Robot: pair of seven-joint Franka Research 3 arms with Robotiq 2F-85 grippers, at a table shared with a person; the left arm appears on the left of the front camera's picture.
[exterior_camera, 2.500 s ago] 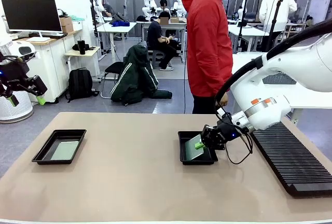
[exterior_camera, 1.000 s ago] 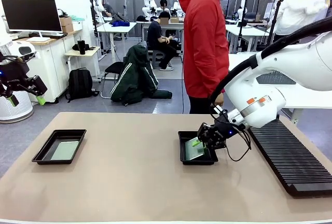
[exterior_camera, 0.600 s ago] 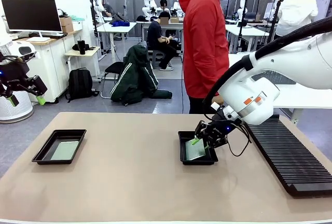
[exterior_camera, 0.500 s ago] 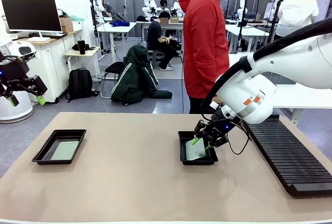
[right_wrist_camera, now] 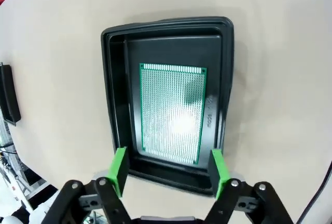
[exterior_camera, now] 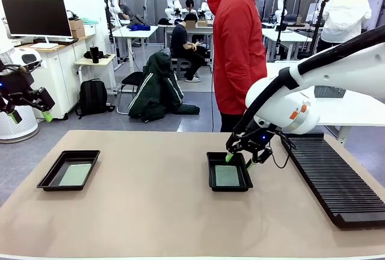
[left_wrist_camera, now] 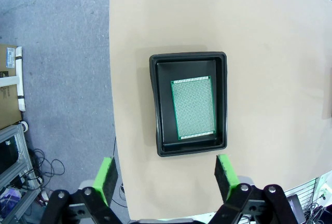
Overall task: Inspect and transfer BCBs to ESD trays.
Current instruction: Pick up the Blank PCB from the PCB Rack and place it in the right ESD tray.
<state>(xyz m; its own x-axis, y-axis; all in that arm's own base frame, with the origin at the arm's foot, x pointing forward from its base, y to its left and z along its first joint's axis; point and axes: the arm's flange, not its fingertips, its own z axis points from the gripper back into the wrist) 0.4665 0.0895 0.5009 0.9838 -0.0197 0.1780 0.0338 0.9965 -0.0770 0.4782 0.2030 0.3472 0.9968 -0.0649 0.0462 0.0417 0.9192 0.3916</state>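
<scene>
Just above the right ESD tray (exterior_camera: 229, 177), R gripper (exterior_camera: 239, 160) is hanging open, having just let go; BCB (right_wrist_camera: 171, 112) is now lying flat inside, so this transfer's looking done. L gripper (left_wrist_camera: 166, 175) is open too, empty.

Below my right gripper (right_wrist_camera: 168, 169), the black plastic tray (right_wrist_camera: 116, 94) looks smooth and faintly glossy; its green perforated circuit board (right_wrist_camera: 171, 112) shines under glare. The beige tabletop (right_wrist_camera: 280, 79) looks matt.
</scene>
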